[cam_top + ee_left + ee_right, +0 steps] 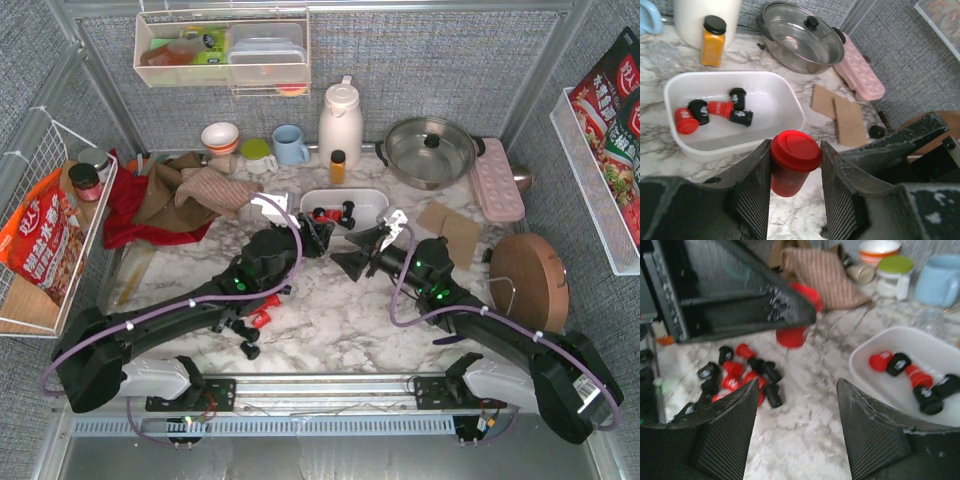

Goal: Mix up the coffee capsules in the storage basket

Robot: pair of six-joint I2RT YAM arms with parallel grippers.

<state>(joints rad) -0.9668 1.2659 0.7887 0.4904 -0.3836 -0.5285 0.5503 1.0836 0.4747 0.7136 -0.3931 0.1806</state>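
The white storage basket [372, 200] sits mid-table, just beyond both grippers. It holds several red and black coffee capsules [720, 108], also seen in the right wrist view [912, 377]. My left gripper [795, 172] is shut on a red capsule [792, 160] and holds it above the marble just in front of the basket's near rim [740, 150]. My right gripper [797, 385] is open and empty, high over bare marble beside the basket [865, 365]. A loose pile of red and black capsules [747, 377] lies on the table, near the left arm [255, 318].
Behind the basket stand an orange spice bottle [713, 41], a white thermos [340, 122], a steel pot [802, 37] and a pink moulded tray [860, 75]. Cardboard pieces [840, 112] lie to the right. Cloths [185, 190] and cups [290, 145] are at the back left.
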